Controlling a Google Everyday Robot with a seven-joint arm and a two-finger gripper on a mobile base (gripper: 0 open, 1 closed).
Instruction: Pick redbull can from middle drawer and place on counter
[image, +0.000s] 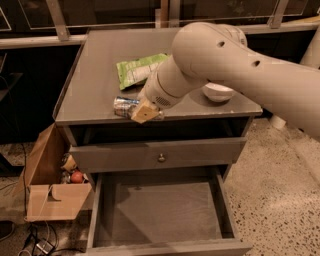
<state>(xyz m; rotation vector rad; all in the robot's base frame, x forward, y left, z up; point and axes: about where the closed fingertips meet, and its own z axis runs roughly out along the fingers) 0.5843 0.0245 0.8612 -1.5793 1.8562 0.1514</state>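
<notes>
Can (124, 106): out of drawer (160, 205), sideways at counter's (92, 70) 7 o'clock edge; contact with top unclear. Drawer open below. Bag (136, 70) near counter centre. Bowl (218, 92) at 4 o'clock. Gripper (139, 109) at same edge, clamped on can. Likely step: placing. Carry can toward 12 o'clock, stop short of bag, lower till seated, guard against roll, then release.
</notes>
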